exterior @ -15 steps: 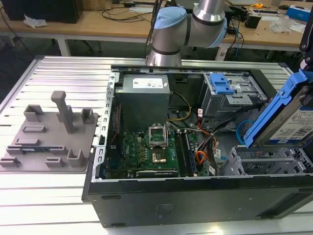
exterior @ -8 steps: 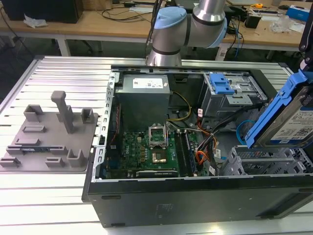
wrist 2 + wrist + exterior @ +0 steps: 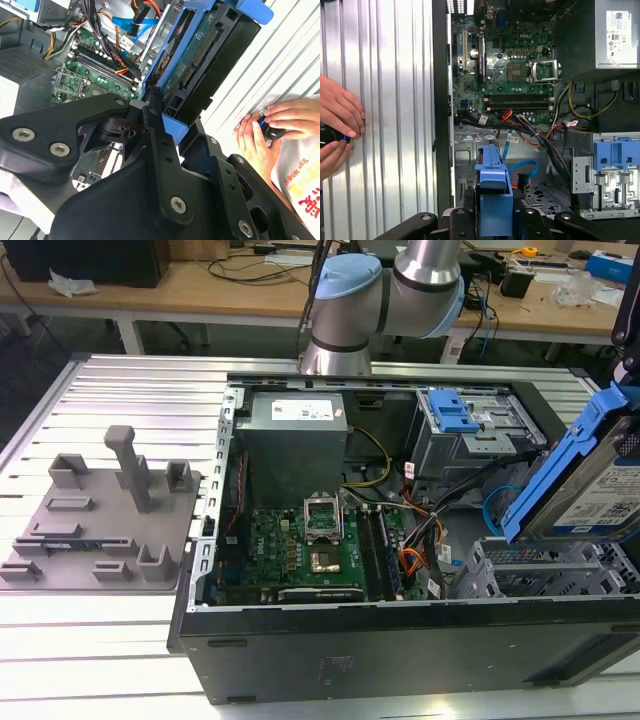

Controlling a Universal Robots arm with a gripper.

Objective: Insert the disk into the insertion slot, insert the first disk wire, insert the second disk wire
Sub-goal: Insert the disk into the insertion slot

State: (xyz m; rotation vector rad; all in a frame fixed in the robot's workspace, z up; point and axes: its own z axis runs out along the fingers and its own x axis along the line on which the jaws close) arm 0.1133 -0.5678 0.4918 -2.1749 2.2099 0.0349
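Disk [image 3: 605, 495]: flat silver drive in a blue plastic frame, held tilted in the air at the exterior view's right end of the open computer case, just above the slot and not yet in it.
Handling: probably stiff and fairly heavy for its bulk. Metal faces likely slick and the circuit side fragile, so best taken by the frame's edges rather than the flat faces.
Fingers [image 3: 152, 125]: closed on the blue frame at one end of the disk, seen in the second wrist view.
Slot [image 3: 545, 570]: low silver cage with perforated walls, below the disk. Judged a snug fit that calls for square alignment.
Blue cable [image 3: 527, 167]: thin, flat and limp, looped loose beside the slot. Cannot tell where its plug lies.
Case [image 3: 400, 650]: on its side with the lid off, green board and grey power box exposed, dense wires near the slot.
Worktop [image 3: 130, 390]: ribbed metal, carrying the case and a grey fixture plate [image 3: 100, 510] at the exterior view's left.
Hands [image 3: 270, 125]: a person's, resting on the worktop beside the case, around a small dark object.
Room: wooden worktops [image 3: 200, 285] behind, strewn with cables and clutter.
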